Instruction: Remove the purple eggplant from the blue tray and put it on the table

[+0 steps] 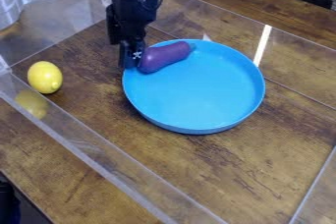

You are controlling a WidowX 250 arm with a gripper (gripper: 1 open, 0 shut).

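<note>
— What's over on the left?

— A yellow lemon (45,77) sitting on the tabletop (118,149), well apart from everything else.

— And the arm?

— Its black pincer (129,57) points down at the tray's left rim, jaws released, right at the near end of the purple eggplant (164,55).

— So where's the eggplant?

— Lying across the upper-left edge of the blue tray (203,95) — not gripped.

1. The purple eggplant (164,56): small, smooth, lying slantwise on the tray's far-left rim.
2. The blue tray (203,95): round, low-rimmed, flat.
3. The table (157,169): dark, glossy wood grain.
</note>
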